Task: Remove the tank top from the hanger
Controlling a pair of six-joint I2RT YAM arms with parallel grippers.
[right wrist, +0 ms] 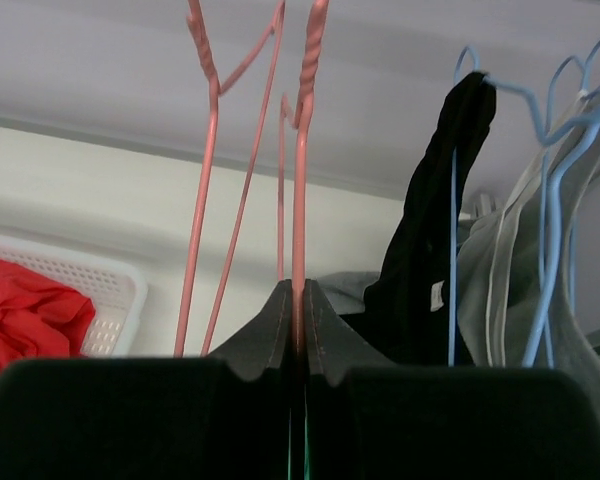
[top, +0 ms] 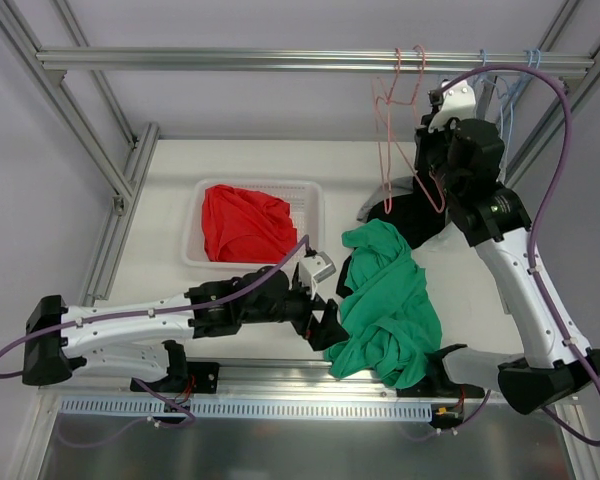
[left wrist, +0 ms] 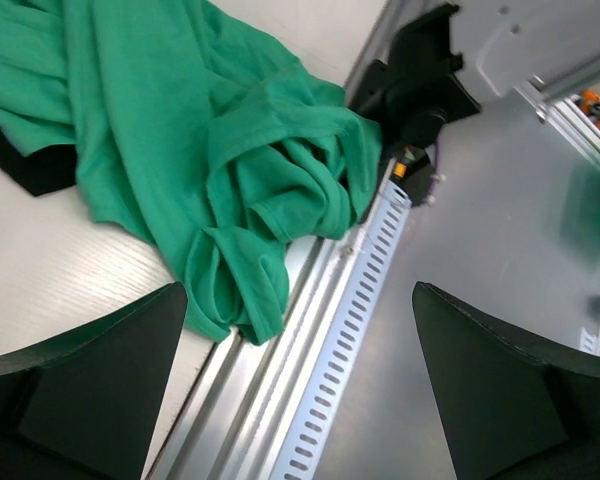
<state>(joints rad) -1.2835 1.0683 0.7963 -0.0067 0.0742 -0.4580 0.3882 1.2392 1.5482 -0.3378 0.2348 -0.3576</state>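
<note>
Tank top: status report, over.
Left gripper open, empty. Right gripper shut on bare pink hanger. Green tank top off it, heaped on table, partly over a black garment.

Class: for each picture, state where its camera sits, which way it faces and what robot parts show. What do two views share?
Top external: above and behind, looking down at the table; both arms show.
Left wrist: on its arm, facing the green tank top and rail; open left gripper shows.
Right wrist: on its arm, facing the pink hanger clamped in the right gripper.
Shared: top and right wrist both show the red garment.
</note>
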